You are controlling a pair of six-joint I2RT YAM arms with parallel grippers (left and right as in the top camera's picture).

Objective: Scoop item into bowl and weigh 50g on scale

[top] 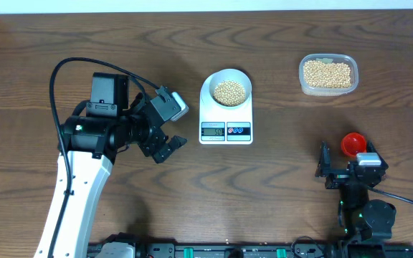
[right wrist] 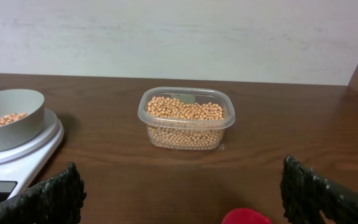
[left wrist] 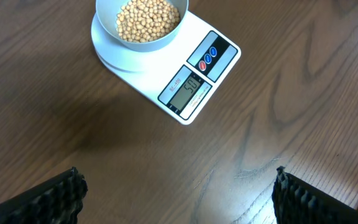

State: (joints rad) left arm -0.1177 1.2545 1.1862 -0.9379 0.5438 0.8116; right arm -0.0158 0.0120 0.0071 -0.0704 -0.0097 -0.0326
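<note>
We read the weighing as about done. The bowl (top: 228, 89) sits centred on the scale (top: 226, 131) so that its whole load bears on the platform, with a heap of beans (left wrist: 146, 18) inside. The display (left wrist: 186, 91) seems to show fifty or a shade over, though we cannot make out the last digit. Our left gripper (left wrist: 179, 205) hangs above the table (left wrist: 73, 124) just left of the scale, jaws wide and empty, clear of it so nothing leans on the reading. Our right gripper (right wrist: 182, 208) is likewise spread wide with nothing in it, raised above the table at the near right. The red scoop (top: 353, 143) lies just by it, and the tub (top: 328, 74) of spare beans stands well apart from the scale.
</note>
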